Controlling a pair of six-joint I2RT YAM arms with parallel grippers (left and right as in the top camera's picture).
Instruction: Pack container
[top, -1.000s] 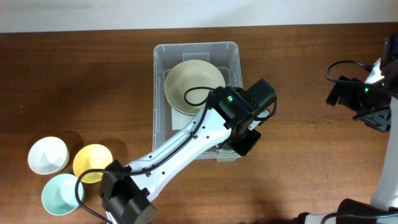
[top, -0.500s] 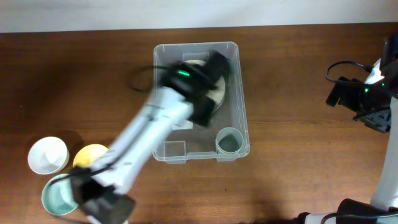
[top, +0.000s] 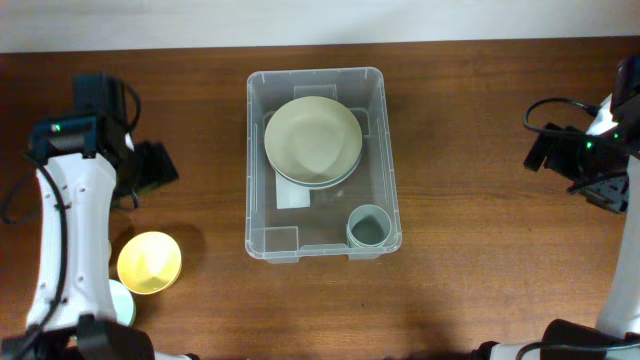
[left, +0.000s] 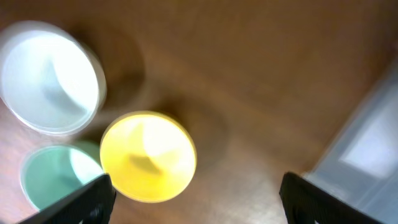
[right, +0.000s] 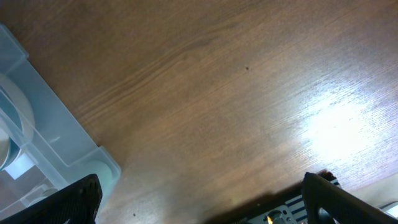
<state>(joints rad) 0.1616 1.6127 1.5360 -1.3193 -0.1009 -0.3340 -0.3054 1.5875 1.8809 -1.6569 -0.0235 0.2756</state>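
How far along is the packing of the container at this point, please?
Done: a cream bowl and a small cup sit inside the container. In hand: nothing; the left claw hovers open above the yellow bowl, white bowl and teal bowl. Left: those three sit outside. The right claw is open over the table.

The container (top: 256, 170) was clear, smooth plastic, glossy along its rim. The surface (right: 205, 81) was brown wood with visible grain, polished enough to carry a bright glare. The cream bowl (top: 312, 138) looked matt; the yellow bowl (left: 148, 157) looked smooth and slightly shiny.
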